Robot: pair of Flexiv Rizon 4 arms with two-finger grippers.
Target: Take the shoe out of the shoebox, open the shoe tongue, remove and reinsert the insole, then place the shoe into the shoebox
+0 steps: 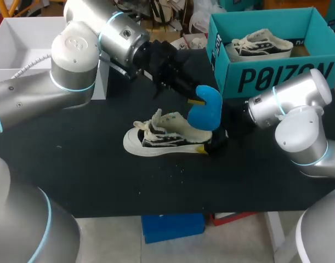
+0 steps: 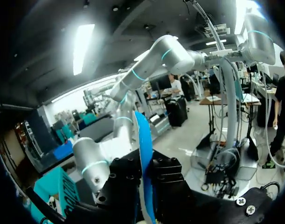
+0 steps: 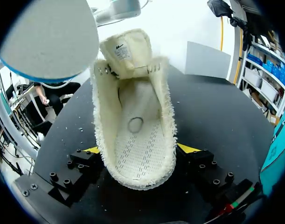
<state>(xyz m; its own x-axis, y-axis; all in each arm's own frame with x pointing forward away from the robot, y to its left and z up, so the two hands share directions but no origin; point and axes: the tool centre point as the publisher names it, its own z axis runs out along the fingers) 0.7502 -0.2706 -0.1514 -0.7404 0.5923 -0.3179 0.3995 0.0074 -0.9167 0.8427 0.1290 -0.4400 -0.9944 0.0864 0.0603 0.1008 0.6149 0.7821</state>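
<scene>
Left gripper (image 1: 196, 101) pinched the blue insole (image 1: 205, 108) just above the shoe (image 1: 162, 134), while the right gripper (image 1: 213, 144) clamped the shoe's heel. The smart play looked like tipping the insole's toe end into the shoe's open mouth, then sliding it forward.

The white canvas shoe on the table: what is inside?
The white shoe shows a bare cream footbed; the blue foam insole is out, in the left tool. Toe end hidden.

Black matte bench (image 1: 90, 164). Small pale specks (image 1: 175, 174) scattered near its front middle. White open-topped box (image 1: 24, 44) at far left corner; on or beside bench, unclear. Second white-and-black canvas sneaker (image 1: 259, 44) inside teal cardboard shoebox (image 1: 277, 76).
</scene>
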